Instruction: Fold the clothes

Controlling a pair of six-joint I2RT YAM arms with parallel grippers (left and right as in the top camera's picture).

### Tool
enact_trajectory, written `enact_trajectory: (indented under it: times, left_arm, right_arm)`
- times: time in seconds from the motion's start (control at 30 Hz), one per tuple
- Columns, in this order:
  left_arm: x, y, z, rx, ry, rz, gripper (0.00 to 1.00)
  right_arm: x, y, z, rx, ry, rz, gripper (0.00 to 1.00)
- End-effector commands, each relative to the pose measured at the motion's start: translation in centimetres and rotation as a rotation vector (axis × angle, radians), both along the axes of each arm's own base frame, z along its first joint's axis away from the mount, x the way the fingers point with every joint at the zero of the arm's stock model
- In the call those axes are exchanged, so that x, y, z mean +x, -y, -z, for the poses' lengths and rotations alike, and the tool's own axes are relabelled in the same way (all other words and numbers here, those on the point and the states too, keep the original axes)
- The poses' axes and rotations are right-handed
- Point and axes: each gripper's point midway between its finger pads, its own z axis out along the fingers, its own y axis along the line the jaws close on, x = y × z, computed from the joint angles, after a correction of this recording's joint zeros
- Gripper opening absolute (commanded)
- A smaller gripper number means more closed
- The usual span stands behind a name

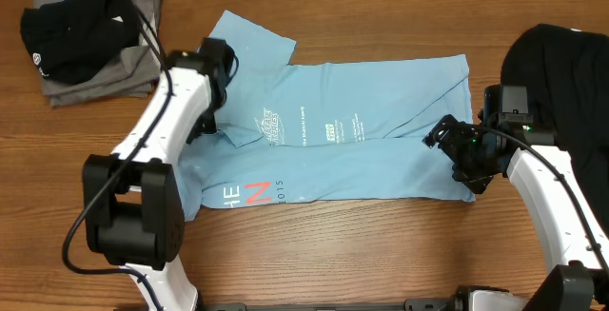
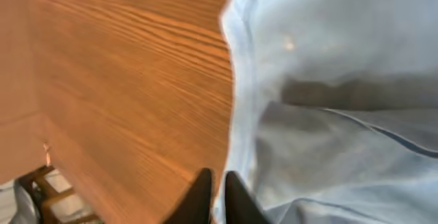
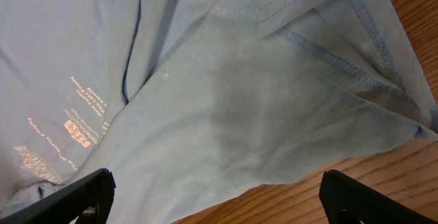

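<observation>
The light-blue T-shirt (image 1: 381, 164) lies across the middle of the table with its upper part folded down, its printed lettering showing at centre and lower left. My left gripper (image 1: 211, 121) is at the shirt's left end. In the left wrist view its fingers (image 2: 217, 195) are closed on the edge of the blue fabric (image 2: 342, 80). My right gripper (image 1: 461, 159) hovers over the shirt's right hem. In the right wrist view it (image 3: 229, 196) is wide open and empty above the fabric (image 3: 205, 80). A large black T-shirt (image 1: 561, 64) lies at the far right.
A pile of grey and black clothes (image 1: 86, 35) sits at the back left corner. Bare wooden table (image 1: 381, 244) runs along the front. The black T-shirt lies close behind the right arm.
</observation>
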Motion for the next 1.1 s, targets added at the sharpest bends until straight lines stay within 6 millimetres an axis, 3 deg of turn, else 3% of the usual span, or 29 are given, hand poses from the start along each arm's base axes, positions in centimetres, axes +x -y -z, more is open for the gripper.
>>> enact_trajectory:
  times: [0.0, 0.2, 0.3, 0.4, 0.67, 0.87, 1.07]
  left_arm:
    - [1.6, 2.2, -2.0, -0.123, 0.073, -0.040, 0.04]
    - [0.4, 9.3, 0.4, -0.445, -0.026, 0.036, 0.08]
    - [-0.6, 10.6, 1.9, -0.492, -0.064, 0.022, 0.13]
    - [-1.6, 10.4, 3.9, -0.486, -0.097, -0.051, 0.13]
    - [-1.6, 11.2, 8.1, -0.534, -0.178, -0.092, 0.09]
    - [-0.2, 10.9, 10.5, -0.537, -0.153, -0.100, 0.10]
    - [2.2, 9.9, 10.8, -0.540, -0.057, -0.096, 0.09]
  right_arm:
    - [0.2, 0.1, -0.4, -0.020, 0.030, -0.013, 1.00]
    - [0.2, 0.2, -0.4, -0.020, 0.032, -0.013, 1.00]
    - [0.3, 0.2, -0.4, -0.020, 0.033, -0.013, 1.00]
    - [0.2, 0.2, -0.4, -0.020, 0.032, -0.013, 1.00]
    - [0.1, 0.1, -0.4, -0.020, 0.026, -0.013, 1.00]
    - [0.0, 0.1, -0.3, -0.020, 0.020, -0.014, 1.00]
    - [0.0, 0.1, -0.3, -0.020, 0.022, -0.013, 1.00]
